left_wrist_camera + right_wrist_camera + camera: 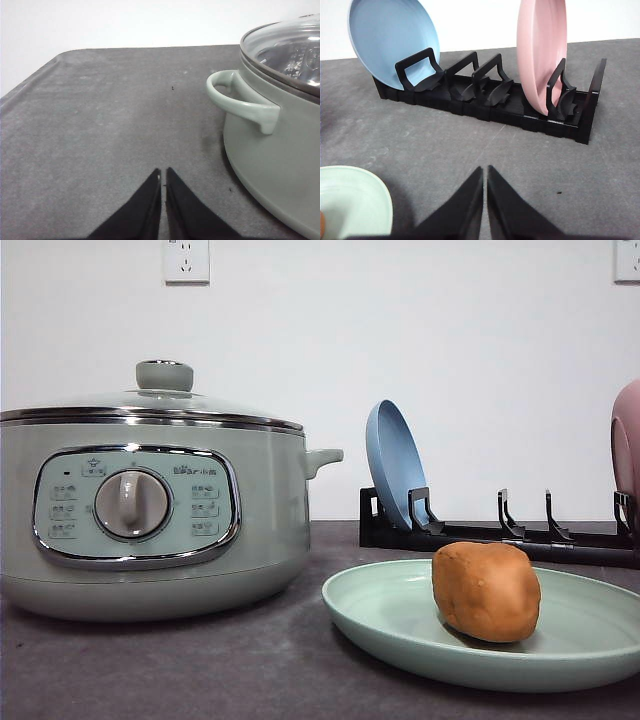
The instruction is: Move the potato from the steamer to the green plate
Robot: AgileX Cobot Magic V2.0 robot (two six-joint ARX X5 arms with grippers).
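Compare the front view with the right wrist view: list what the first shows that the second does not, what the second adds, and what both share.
Front view alone: the steamer with its lid on, its dial panel, and the whole potato resting on the green plate.

Right wrist view alone: the right pincer, its tips nearly together above the table, and the dish rack's full row of slots, the pink plate standing in one, its top cut off by the picture's edge.

Both: the blue plate upright in the rack, the green plate, the dark table and the white wall.
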